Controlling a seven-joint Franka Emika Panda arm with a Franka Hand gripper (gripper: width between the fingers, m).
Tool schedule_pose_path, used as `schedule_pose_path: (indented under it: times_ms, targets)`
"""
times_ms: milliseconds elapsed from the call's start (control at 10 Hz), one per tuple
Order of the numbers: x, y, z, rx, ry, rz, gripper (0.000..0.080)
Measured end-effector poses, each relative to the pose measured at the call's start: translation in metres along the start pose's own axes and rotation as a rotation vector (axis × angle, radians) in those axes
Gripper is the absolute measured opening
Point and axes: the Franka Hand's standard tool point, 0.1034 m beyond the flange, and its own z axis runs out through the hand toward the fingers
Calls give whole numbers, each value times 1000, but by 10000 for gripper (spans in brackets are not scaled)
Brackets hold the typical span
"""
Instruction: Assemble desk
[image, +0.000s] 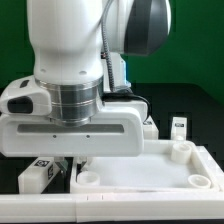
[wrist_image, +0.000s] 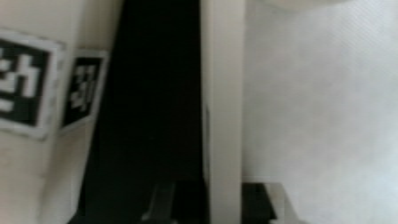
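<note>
gripper (image: 72, 158): hangs low under the wide white hand, over the tabletop's near corner on the exterior view's left
jaws: closed, with the fingertips (wrist_image: 169, 205) set close together. whether anything thin is pinched between them cannot be told
tabletop (image: 140, 170): lies flat on the dark table (image: 10, 178), sockets up, across the exterior view's lower right. round sockets show at three corners
tagged leg (image: 40, 172): lies on its side just beside the tabletop's edge on the exterior view's left, below the hand. in the wrist view its black-and-white tag sits close to the fingers
far leg (image: 178, 127): lies on its side behind the tabletop's far corner, on the exterior view's right – apart from the gripper
white edge (wrist_image: 214, 100): runs straight away from the fingertips beside a dark band — too blurred to say which part it is
robot arm (image: 70, 50): fills the upper part of the exterior view and hides what lies behind it
</note>
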Motion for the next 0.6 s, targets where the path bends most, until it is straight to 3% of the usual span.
schedule_pose_path:
  times_ms: [600]
  targets:
    - [0,0,5,-13,1,-21,55]
